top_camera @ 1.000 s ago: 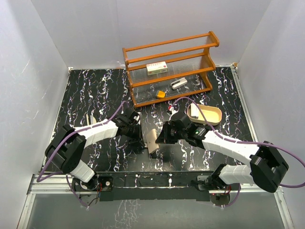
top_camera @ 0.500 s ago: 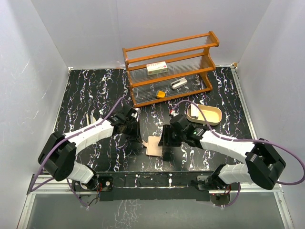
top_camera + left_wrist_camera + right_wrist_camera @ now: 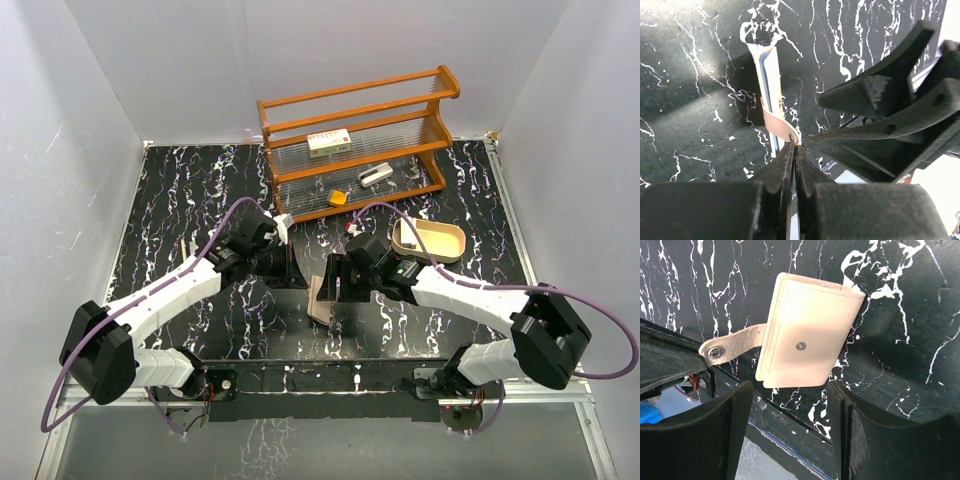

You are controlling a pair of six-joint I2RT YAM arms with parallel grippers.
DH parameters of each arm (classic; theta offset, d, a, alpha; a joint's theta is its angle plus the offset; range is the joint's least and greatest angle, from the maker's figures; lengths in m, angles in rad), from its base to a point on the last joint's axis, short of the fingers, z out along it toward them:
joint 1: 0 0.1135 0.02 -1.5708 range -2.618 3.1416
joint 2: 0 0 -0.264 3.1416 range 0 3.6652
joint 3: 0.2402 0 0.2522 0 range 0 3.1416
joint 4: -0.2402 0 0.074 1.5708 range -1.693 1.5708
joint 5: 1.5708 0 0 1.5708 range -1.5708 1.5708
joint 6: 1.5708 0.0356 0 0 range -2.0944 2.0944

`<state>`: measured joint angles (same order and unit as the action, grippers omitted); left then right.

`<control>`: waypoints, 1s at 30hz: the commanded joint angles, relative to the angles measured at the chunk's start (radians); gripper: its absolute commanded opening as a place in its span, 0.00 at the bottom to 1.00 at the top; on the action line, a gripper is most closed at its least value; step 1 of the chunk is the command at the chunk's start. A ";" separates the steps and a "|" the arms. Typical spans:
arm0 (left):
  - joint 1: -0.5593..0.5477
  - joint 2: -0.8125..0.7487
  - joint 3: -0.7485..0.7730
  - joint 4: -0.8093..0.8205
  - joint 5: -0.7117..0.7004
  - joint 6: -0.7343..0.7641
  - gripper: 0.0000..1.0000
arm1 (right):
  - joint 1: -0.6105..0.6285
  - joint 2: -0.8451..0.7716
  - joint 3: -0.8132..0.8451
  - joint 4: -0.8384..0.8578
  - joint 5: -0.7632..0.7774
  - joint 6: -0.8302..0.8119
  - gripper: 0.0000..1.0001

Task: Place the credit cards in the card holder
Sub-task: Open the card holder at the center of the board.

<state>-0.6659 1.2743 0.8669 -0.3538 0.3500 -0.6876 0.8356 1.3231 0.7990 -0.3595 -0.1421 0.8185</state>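
The tan card holder (image 3: 322,298) hangs by its flap above the black marbled table between my two grippers. The right wrist view shows its snap face (image 3: 810,340), with the flap (image 3: 735,344) stretched out sideways. My left gripper (image 3: 290,268) is shut, and the flap's end (image 3: 779,125) runs into its fingertips (image 3: 794,142). From the left wrist the card holder (image 3: 767,70) is edge-on, with a blue-white strip showing inside. My right gripper (image 3: 338,290) is open just beside the card holder, its fingers (image 3: 790,390) apart below the lower edge and touching nothing. No loose credit cards are in view.
At the back stands a wooden shelf (image 3: 350,150) holding a white box (image 3: 329,142), a small orange block (image 3: 338,198) and a grey-white object (image 3: 375,176). An oval beige tray (image 3: 430,240) sits behind my right arm. The table's front edge (image 3: 320,375) is close below the card holder.
My right gripper has opened and let go of the card holder. The card holder is still upright. My left gripper, still shut, moved up.
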 commanded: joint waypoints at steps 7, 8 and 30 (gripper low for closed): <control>0.000 -0.031 0.031 0.019 0.048 -0.045 0.00 | 0.014 0.054 0.008 0.126 -0.068 0.061 0.59; 0.000 -0.033 0.031 0.014 0.043 -0.047 0.00 | 0.015 0.058 0.008 0.128 -0.067 0.062 0.59; 0.010 -0.041 -0.002 -0.227 -0.183 -0.024 0.00 | 0.017 0.025 -0.060 -0.039 0.186 0.003 0.03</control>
<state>-0.6659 1.2610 0.8688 -0.4881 0.2188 -0.7139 0.8516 1.3708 0.7792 -0.3882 -0.0265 0.8398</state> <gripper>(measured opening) 0.007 0.042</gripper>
